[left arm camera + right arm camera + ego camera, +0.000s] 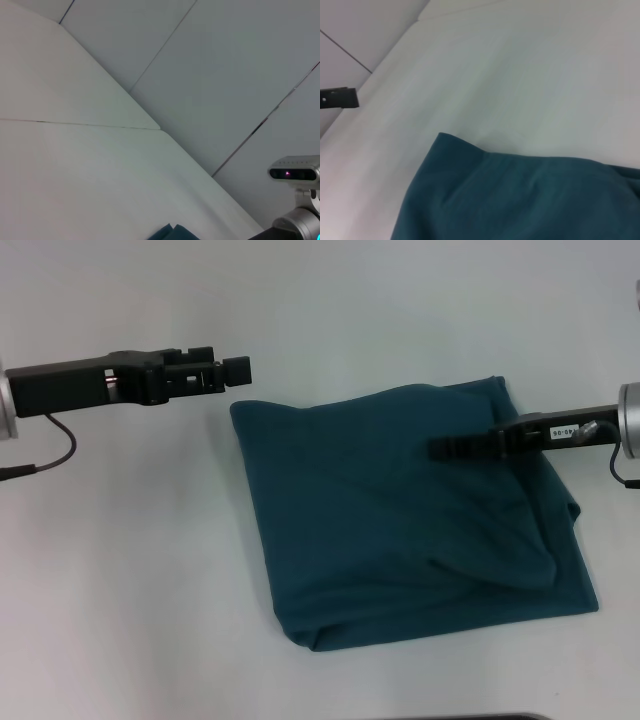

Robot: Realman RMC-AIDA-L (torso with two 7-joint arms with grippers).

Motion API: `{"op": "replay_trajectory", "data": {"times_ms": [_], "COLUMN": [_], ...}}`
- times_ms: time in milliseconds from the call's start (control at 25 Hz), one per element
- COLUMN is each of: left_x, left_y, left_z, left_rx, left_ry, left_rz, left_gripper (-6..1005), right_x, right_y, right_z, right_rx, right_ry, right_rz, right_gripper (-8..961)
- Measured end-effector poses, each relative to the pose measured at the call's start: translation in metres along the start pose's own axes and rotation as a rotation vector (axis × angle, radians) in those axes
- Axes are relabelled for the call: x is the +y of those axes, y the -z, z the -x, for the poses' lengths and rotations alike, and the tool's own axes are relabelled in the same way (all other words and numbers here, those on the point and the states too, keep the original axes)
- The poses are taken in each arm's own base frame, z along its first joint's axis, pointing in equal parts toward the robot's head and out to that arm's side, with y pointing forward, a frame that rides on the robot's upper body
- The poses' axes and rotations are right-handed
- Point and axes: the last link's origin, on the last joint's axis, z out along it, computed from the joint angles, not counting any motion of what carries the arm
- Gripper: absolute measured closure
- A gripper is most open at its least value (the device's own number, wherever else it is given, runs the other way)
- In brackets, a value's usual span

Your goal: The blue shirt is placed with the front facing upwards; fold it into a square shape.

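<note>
The blue shirt lies folded into a rough square on the white table, plain teal side up, with no lettering or collar showing. Its right edge bulges with a loose fold. My left gripper hovers just past the shirt's far left corner, clear of the cloth. My right gripper reaches in from the right, over the shirt's upper middle. One corner of the shirt peeks into the left wrist view. The shirt's far edge crosses the lower part of the right wrist view, with the left gripper beyond it.
Bare white table surrounds the shirt on every side. A black cable hangs from the left arm. The right arm's wrist camera shows in the left wrist view. A dark edge runs along the table's near side.
</note>
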Motion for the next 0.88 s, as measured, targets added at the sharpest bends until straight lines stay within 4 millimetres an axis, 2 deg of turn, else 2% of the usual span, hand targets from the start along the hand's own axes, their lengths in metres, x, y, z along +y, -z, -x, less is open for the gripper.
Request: {"op": "replay_trajectory", "data": {"times_ms": [360, 800, 880], "left_x": [-0.002, -0.002, -0.002], "left_y": [-0.004, -0.004, -0.004], "left_z": [0.001, 0.000, 0.000], "left_rx": [-0.003, -0.004, -0.004], "left_ry": [0.012, 0.007, 0.008], "left_rz": [0.005, 0.006, 0.006], "left_gripper": [61, 61, 61], "right_x": [0.012, 0.025, 0.027], "right_y": [-0.002, 0.006, 0.010], "right_z": [0.004, 0.007, 0.007], "right_rx": [0.006, -0.086, -0.110], "right_ry": [0.035, 0.075, 0.090], "right_rz": [0.072, 0.174, 0.188], "right_gripper": [416, 823, 861]}}
